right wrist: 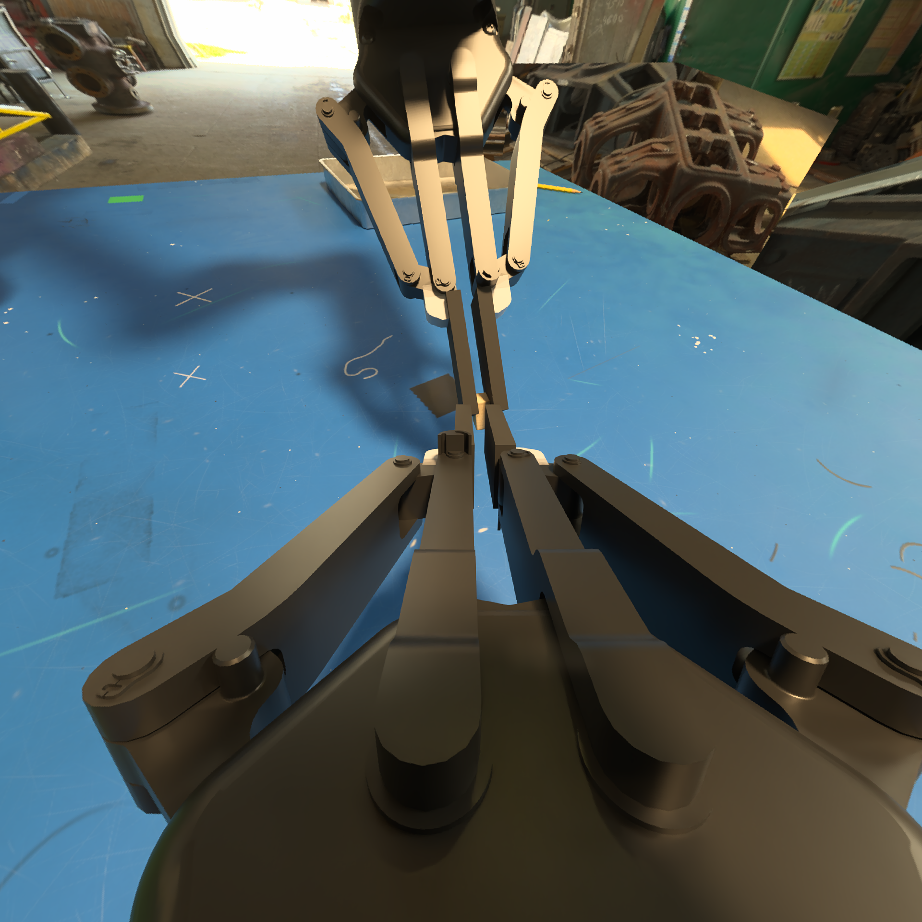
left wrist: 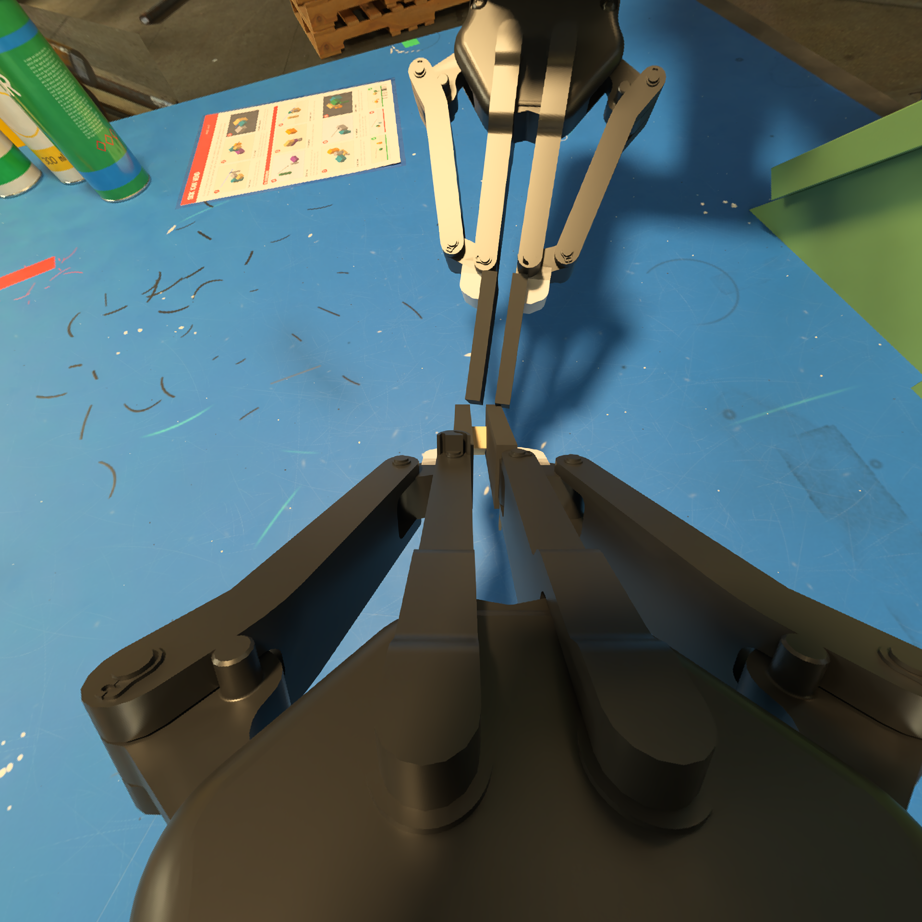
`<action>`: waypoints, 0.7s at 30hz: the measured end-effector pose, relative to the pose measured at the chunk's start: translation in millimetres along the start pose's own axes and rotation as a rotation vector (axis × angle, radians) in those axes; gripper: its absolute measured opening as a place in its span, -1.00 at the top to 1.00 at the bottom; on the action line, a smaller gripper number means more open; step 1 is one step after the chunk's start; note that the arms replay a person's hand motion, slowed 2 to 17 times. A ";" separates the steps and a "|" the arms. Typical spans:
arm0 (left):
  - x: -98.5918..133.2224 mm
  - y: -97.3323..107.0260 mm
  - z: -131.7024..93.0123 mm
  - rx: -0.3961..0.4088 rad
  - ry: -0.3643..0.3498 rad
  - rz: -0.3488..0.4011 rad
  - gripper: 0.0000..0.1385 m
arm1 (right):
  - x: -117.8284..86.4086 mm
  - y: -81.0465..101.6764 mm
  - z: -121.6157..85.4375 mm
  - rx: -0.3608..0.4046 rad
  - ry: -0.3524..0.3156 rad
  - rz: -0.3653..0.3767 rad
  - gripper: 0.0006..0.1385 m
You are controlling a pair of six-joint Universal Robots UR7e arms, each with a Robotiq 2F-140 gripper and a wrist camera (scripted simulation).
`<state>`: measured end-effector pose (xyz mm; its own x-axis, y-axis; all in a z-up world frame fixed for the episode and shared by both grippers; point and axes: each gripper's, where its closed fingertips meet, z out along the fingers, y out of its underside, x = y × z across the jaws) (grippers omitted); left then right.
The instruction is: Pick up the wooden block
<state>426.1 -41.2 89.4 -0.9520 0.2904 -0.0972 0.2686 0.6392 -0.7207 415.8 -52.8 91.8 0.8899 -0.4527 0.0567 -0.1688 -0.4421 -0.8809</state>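
The wooden block (left wrist: 480, 438) is a small pale cube, seen only as a sliver. In the left wrist view it sits between the pads of my left gripper (left wrist: 479, 416), which is shut on it. My right gripper (left wrist: 487, 400) reaches in from the far side with its jaws nearly together, tips meeting the left tips. In the right wrist view the block (right wrist: 480, 411) fills the narrow gap at the tips of my right gripper (right wrist: 479, 416), and the left gripper (right wrist: 482, 401) comes down onto it from opposite. Most of the block is hidden by the fingers.
Both grippers hang over a scuffed blue table (left wrist: 249, 499). Spray cans (left wrist: 65, 115) stand at the far left next to a printed sheet (left wrist: 299, 139). A green panel (left wrist: 858, 209) lies at the right. A metal tray (right wrist: 369, 194) sits at the table's far edge.
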 end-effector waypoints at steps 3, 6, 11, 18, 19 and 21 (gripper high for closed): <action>0.4 0.2 0.3 -0.002 0.000 0.002 0.88 | -0.3 0.4 0.1 -0.001 -0.002 -0.002 0.90; 0.8 0.4 0.3 -0.002 0.003 0.002 0.88 | -0.9 0.4 0.2 -0.001 -0.006 -0.002 0.90; 1.1 0.5 0.2 -0.001 0.006 0.002 0.88 | -1.2 0.4 0.4 0.000 -0.010 -0.003 0.90; 2.5 1.0 0.6 -0.004 0.015 0.005 0.88 | -2.5 1.0 0.7 -0.005 -0.018 -0.012 0.90; 2.7 1.1 0.8 -0.005 0.016 0.006 0.88 | -2.7 1.1 0.7 -0.006 -0.019 -0.015 0.90; 2.9 1.2 1.0 -0.005 0.018 0.006 0.88 | -2.9 1.4 0.6 -0.007 -0.019 -0.018 0.90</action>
<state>423.5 -40.3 87.6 -0.9475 0.3069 -0.0897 0.2753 0.6405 -0.7170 413.3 -51.6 90.1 0.9007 -0.4298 0.0640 -0.1552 -0.4557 -0.8765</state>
